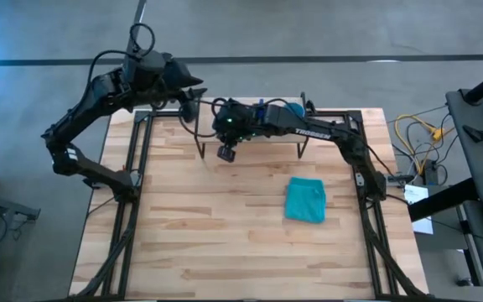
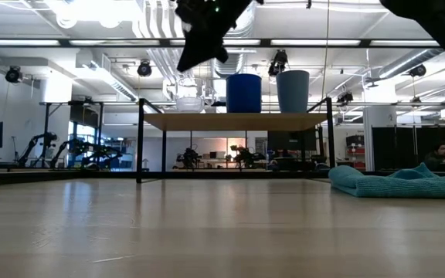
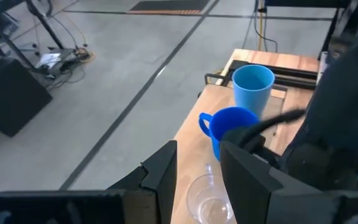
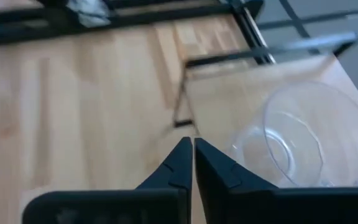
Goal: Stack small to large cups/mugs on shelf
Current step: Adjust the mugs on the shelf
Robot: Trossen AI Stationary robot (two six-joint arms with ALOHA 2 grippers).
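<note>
While the left gripper [image 3: 197, 171] waits off the table's far-left corner with its fingers apart and nothing between them, the right gripper [image 4: 193, 163] hangs above the left end of the shelf [image 2: 234, 121], its fingers clenched together on nothing. In the right wrist view the closed tips meet just beside the clear cup [image 4: 300, 140], which stands upright on the shelf board near its edge; no part of that cup lies between the fingers.

From the low view, three vessels stand in a row on the shelf: the clear cup [image 2: 189, 99] at the left, the blue mug [image 2: 243, 93] in the middle, the light blue cup [image 2: 293, 91] at the right. All three are upright and stand side by side, none inside another. The right arm comes into that view from above, over the clear cup.

The left wrist view shows the same row from the clear cup's end: clear cup [image 3: 209, 198] nearest, then the mug [image 3: 230, 124] with its handle turned outward, then the light blue cup [image 3: 253, 87] beyond.

On the table [image 1: 225, 235], well apart from the shelf and toward the right, lies a teal cloth [image 1: 305, 200].
</note>
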